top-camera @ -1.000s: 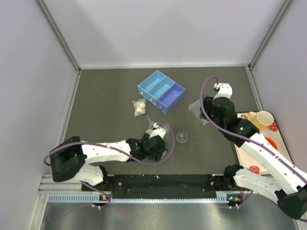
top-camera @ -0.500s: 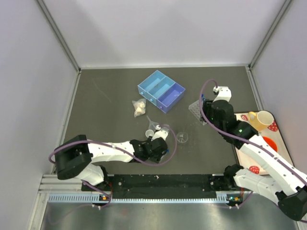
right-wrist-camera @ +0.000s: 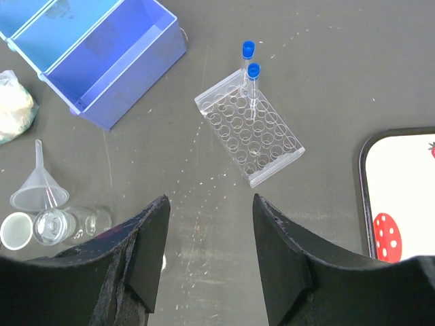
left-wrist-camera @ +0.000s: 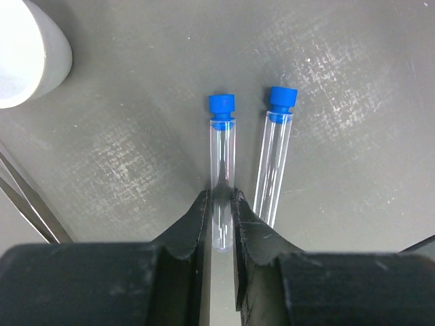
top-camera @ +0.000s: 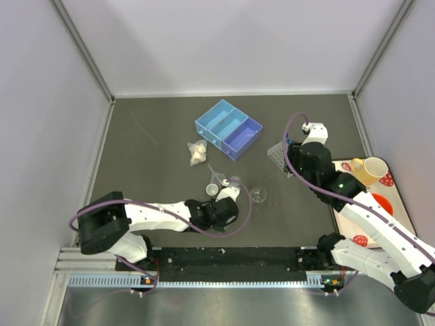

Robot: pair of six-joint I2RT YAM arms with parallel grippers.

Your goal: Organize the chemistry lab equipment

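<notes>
Two blue-capped test tubes lie side by side on the dark table. My left gripper [left-wrist-camera: 221, 204] is shut on the lower end of the left tube [left-wrist-camera: 221, 156], and the right tube [left-wrist-camera: 274, 159] lies free just beside the fingers. The clear holed rack [right-wrist-camera: 249, 132] stands with two blue-capped tubes [right-wrist-camera: 252, 78] upright at its far end. My right gripper [right-wrist-camera: 210, 198] hangs open and empty above the table, on the near side of the rack. A small funnel [right-wrist-camera: 39, 190], tiny beakers [right-wrist-camera: 53, 225] and a round dish [top-camera: 258, 195] sit between the arms.
A blue divided bin [top-camera: 229, 128] stands at the back, with a small bag [top-camera: 197, 152] to its left. The strawberry tray [right-wrist-camera: 401, 197] at the right carries a yellow mug [top-camera: 370, 168] and an orange bowl [top-camera: 383, 202]. A white cup [left-wrist-camera: 27, 54] stands near the left gripper.
The left gripper's fingers have closed from wide open onto the left test tube. The right arm has shifted only slightly.
</notes>
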